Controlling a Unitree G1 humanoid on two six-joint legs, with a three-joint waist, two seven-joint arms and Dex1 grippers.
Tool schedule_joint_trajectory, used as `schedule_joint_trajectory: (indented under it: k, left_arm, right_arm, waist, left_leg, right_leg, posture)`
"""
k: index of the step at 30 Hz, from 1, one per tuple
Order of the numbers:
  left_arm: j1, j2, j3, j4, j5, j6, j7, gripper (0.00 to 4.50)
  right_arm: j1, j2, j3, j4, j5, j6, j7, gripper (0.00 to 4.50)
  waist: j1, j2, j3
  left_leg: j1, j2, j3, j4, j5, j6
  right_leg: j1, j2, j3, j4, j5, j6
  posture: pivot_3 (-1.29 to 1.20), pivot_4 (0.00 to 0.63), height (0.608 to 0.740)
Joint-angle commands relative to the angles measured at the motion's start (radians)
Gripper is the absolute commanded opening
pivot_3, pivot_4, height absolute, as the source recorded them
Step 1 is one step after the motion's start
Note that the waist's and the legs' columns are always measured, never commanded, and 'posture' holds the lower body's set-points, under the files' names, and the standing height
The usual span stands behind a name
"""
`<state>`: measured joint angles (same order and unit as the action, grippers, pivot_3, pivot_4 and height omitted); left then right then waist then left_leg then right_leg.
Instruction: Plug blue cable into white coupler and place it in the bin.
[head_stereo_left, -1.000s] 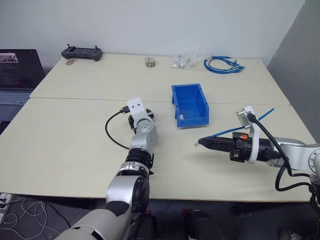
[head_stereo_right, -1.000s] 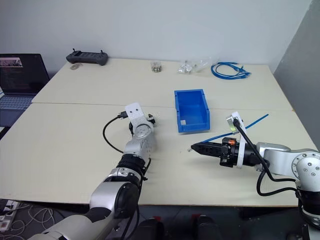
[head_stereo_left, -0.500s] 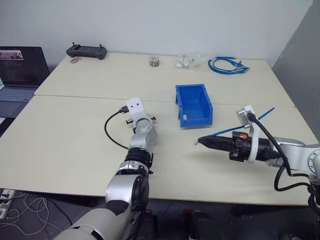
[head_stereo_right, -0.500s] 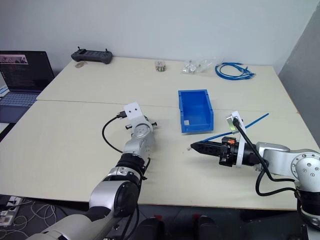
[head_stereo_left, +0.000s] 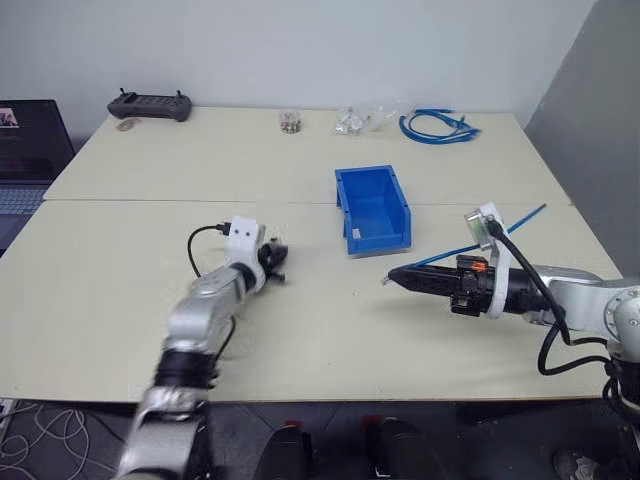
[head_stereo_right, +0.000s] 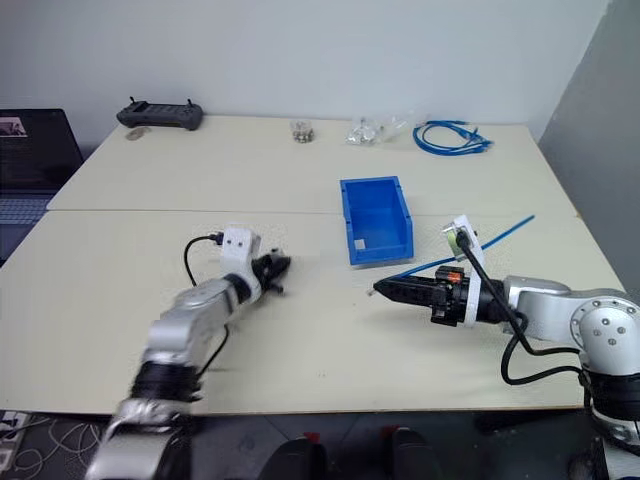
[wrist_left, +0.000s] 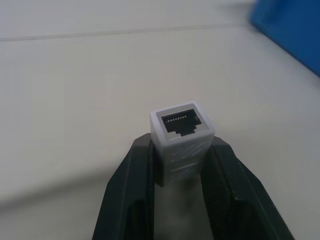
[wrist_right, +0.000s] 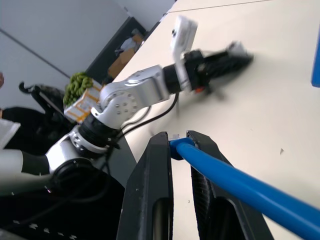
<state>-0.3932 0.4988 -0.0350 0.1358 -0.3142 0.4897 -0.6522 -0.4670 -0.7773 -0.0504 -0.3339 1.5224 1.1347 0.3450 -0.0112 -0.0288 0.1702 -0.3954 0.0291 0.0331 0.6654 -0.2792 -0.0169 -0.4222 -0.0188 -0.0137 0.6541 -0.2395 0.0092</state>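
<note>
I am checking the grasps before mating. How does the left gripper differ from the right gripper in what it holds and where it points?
The left gripper is shut on the white coupler, socket facing outward; the right gripper is shut on the blue cable, near its plug end. In the eye views the left gripper points right, while the right gripper points left. Both hang over the table, facing each other, apart.

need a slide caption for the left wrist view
Left gripper holds the white coupler upright above the table, socket facing the camera.
</note>
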Motion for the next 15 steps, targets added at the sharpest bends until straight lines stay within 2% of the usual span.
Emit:
schedule_joint_trajectory:
  k: [1,4,8,12,15]
  left_arm:
    - [0.051,0.105,-0.109,-0.125,-0.054,-0.141,-0.406,0.93]
    - [0.022,0.080,-0.182,-0.066,-0.032,-0.246,-0.540,0.93]
    - [-0.073,-0.026,-0.286,0.154,0.091,-0.500,-0.620,0.93]
    - [-0.152,-0.106,-0.326,0.387,0.163,-0.694,-0.667,0.93]
    - [-0.191,-0.137,-0.322,0.479,0.180,-0.760,-0.693,0.93]
  right_arm:
    - [-0.090,0.005,0.048,-0.037,-0.104,-0.006,0.092,0.22]
    - [-0.155,0.012,0.131,-0.040,-0.250,-0.036,0.169,0.22]
    - [-0.191,-0.003,0.292,-0.021,-0.519,-0.145,0.318,0.22]
    - [-0.191,-0.023,0.395,0.000,-0.723,-0.250,0.432,0.22]
    - [-0.185,-0.023,0.425,0.005,-0.812,-0.285,0.473,0.22]
  waist:
    - [0.003,0.000,0.000]
    - [0.017,0.001,0.000]
    - [0.026,0.000,0.000]
    - [0.027,0.000,0.000]
    - [0.027,0.000,-0.001]
  left_leg:
    - [0.000,0.000,0.000,0.000,0.000,0.000]
    - [-0.001,-0.002,-0.001,0.001,0.000,0.001]
    - [-0.003,-0.002,-0.001,0.001,0.000,0.003]
    - [-0.004,-0.002,0.000,0.002,-0.002,0.006]
    - [-0.004,-0.002,0.000,0.003,-0.003,0.007]
  right_leg:
    - [0.000,0.000,0.000,0.001,0.000,0.000]
    - [0.001,-0.001,-0.001,-0.001,-0.001,0.001]
    - [0.001,0.000,-0.002,-0.005,0.001,0.002]
    - [0.000,0.000,-0.001,-0.006,0.003,0.000]
    - [0.000,0.000,-0.001,-0.006,0.003,0.000]
  posture:
    - [0.00,0.150,0.740]
    - [0.00,0.150,0.740]
    - [0.00,0.150,0.740]
    - [0.00,0.150,0.740]
    - [0.00,0.150,0.740]
